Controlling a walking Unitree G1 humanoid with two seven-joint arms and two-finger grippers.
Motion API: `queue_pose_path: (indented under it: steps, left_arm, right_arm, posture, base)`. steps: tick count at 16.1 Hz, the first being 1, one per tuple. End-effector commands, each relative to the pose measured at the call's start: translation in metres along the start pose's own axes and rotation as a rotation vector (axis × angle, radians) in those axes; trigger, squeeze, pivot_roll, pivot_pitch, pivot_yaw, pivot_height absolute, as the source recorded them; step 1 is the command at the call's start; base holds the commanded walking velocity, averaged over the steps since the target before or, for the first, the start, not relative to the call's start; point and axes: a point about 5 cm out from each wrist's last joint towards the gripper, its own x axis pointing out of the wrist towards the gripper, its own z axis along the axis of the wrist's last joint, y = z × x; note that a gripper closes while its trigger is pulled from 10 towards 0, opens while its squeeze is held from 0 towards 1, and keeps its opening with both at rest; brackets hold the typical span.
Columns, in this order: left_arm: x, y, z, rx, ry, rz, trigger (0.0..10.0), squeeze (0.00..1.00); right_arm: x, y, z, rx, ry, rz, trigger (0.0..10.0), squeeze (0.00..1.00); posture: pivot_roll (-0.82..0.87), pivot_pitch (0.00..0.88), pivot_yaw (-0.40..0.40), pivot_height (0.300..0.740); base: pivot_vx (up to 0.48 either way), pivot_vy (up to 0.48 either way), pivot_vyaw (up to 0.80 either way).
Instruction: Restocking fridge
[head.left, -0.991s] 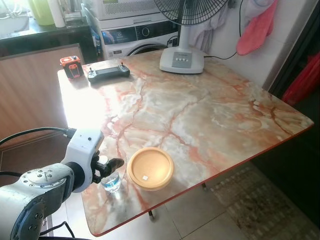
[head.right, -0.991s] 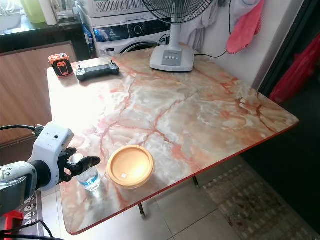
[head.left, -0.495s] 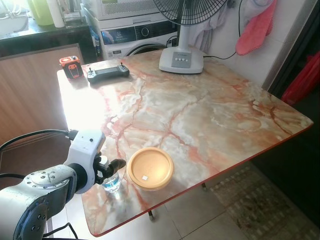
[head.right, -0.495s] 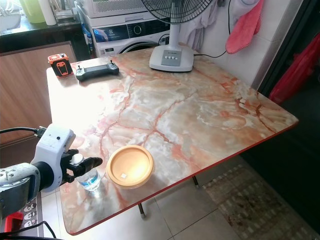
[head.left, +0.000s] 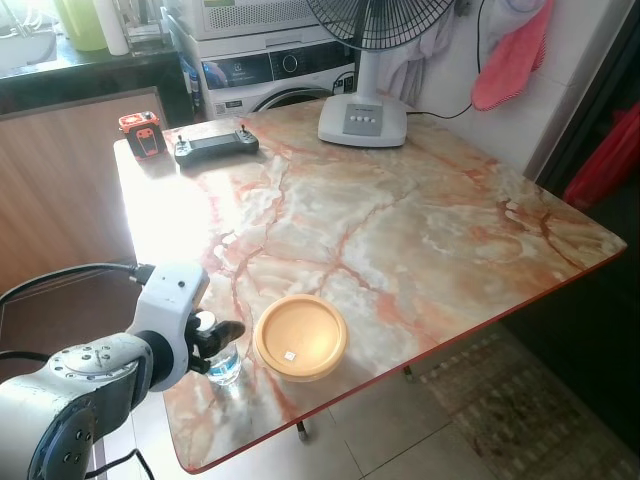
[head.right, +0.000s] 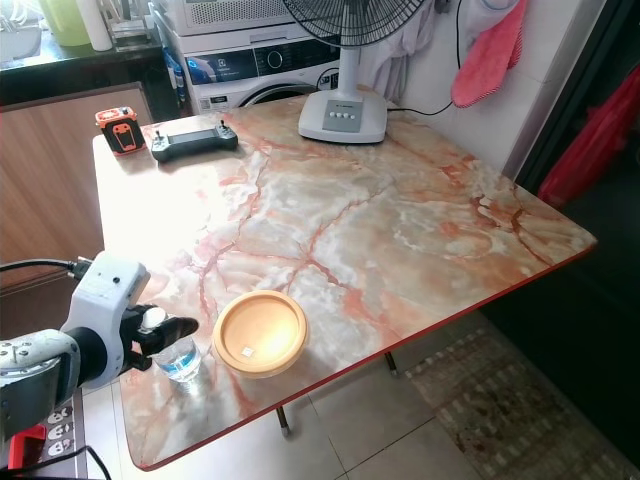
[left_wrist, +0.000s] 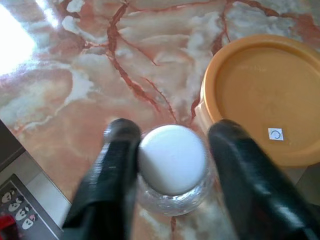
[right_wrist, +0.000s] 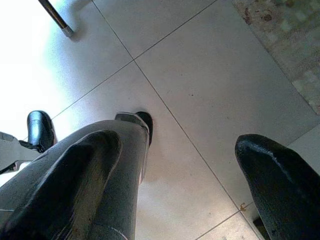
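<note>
A small clear water bottle (head.left: 223, 366) with a white cap (left_wrist: 172, 159) stands at the near left corner of the marble table (head.left: 400, 210). My left gripper (left_wrist: 172, 132) reaches over the table's left edge, with a black finger pressed against each side of the bottle's neck, so it is shut on the bottle. A round orange lidded container (head.left: 300, 336) sits just to the bottle's right, almost touching it. Hanging beside my leg over the tiled floor, my right gripper (right_wrist: 185, 165) is open, fingers wide apart.
At the table's far side stand a white fan base (head.left: 363, 120), a black handheld controller (head.left: 216, 146) and a small orange-black device (head.left: 140, 133). A washing machine (head.left: 270, 72) is behind the table. A patterned rug (head.left: 540, 400) lies on the floor at right.
The left gripper's fingers have drawn in around the bottle's neck. The bottle and the container have not moved.
</note>
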Motion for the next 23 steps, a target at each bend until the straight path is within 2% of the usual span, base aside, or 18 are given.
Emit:
queue_pose_path:
  steps: [1, 5, 12, 13, 14, 15, 16, 18, 19, 21, 22, 23]
  left_arm:
    - [0.001, -0.001, -0.002, 0.001, 0.02, -0.008, 0.0, 0.0]
    - [0.001, 0.0, -0.004, 0.009, 0.032, -0.004, 0.0, 0.0]
    - [-0.002, 0.009, 0.004, 0.03, 0.011, 0.074, 0.0, 0.0]
    - [-0.006, 0.021, 0.014, 0.027, -0.031, 0.162, 0.0, 0.0]
    - [-0.008, 0.028, 0.019, 0.02, -0.053, 0.201, 0.0, 0.0]
    - [-0.017, 0.049, 0.031, 0.006, -0.136, 0.315, 0.0, 0.0]
    - [-0.026, 0.067, 0.034, -0.007, -0.161, 0.403, 0.0, 0.0]
    - [-0.038, 0.096, 0.021, -0.01, -0.114, 0.558, 0.0, 0.0]
    - [-0.044, 0.112, 0.007, -0.038, -0.09, 0.639, 0.0, 0.0]
    - [-0.046, 0.133, -0.025, -0.051, -0.044, 0.739, 0.0, 0.0]
    - [-0.04, 0.137, -0.052, -0.119, -0.045, 0.731, 10.0, 0.0]
    - [-0.039, 0.137, -0.058, -0.136, -0.044, 0.723, 10.0, 0.0]
  right_arm:
    - [0.0, -0.002, -0.002, 0.006, 0.014, -0.004, 10.0, 0.0]
    - [0.0, -0.002, -0.002, 0.004, 0.014, -0.002, 10.0, 0.0]
    - [0.0, -0.002, -0.002, 0.002, 0.013, 0.0, 10.0, 0.0]
    - [0.0, -0.001, -0.002, 0.002, 0.014, 0.002, 10.0, 0.0]
    - [0.0, -0.001, -0.002, 0.002, 0.014, 0.002, 10.0, 0.0]
    - [0.0, -0.001, -0.002, -0.001, 0.015, 0.004, 10.0, 0.0]
    - [0.0, -0.001, -0.002, -0.002, 0.016, 0.004, 10.0, 0.0]
    - [0.0, -0.001, -0.002, -0.005, 0.016, 0.005, 10.0, 0.0]
    - [0.0, 0.0, -0.002, -0.002, 0.015, 0.006, 10.0, 0.0]
    - [0.0, 0.0, -0.002, -0.001, 0.014, 0.007, 10.0, 0.0]
    - [0.0, 0.002, -0.003, -0.001, 0.014, 0.01, 10.0, 0.0]
    - [0.0, 0.002, -0.003, 0.0, 0.015, 0.01, 10.0, 0.0]
  posture:
    - [0.22, 0.0, -0.021, 0.74]
    - [0.22, 0.0, -0.021, 0.74]
    - [0.23, 0.0, -0.021, 0.74]
    - [0.23, 0.0, -0.021, 0.74]
    - [0.23, 0.0, -0.021, 0.74]
    - [0.23, 0.0, -0.025, 0.74]
    - [0.24, 0.0, -0.025, 0.74]
    - [0.23, 0.0, -0.021, 0.74]
    - [0.23, 0.0, -0.021, 0.74]
    - [0.23, 0.0, -0.021, 0.74]
    - [0.23, 0.0, -0.016, 0.74]
    - [0.23, 0.0, -0.016, 0.74]
  base:
    - [0.0, 0.0, 0.0]
    - [0.0, 0.0, 0.0]
    - [0.0, 0.0, 0.0]
    - [0.0, 0.0, 0.0]
    - [0.0, 0.0, 0.0]
    - [0.0, 0.0, 0.0]
    - [0.0, 0.0, 0.0]
    - [0.0, 0.0, 0.0]
    - [0.0, 0.0, 0.0]
    - [0.0, 0.0, 0.0]
    - [0.0, 0.0, 0.0]
    - [0.0, 0.0, 0.0]
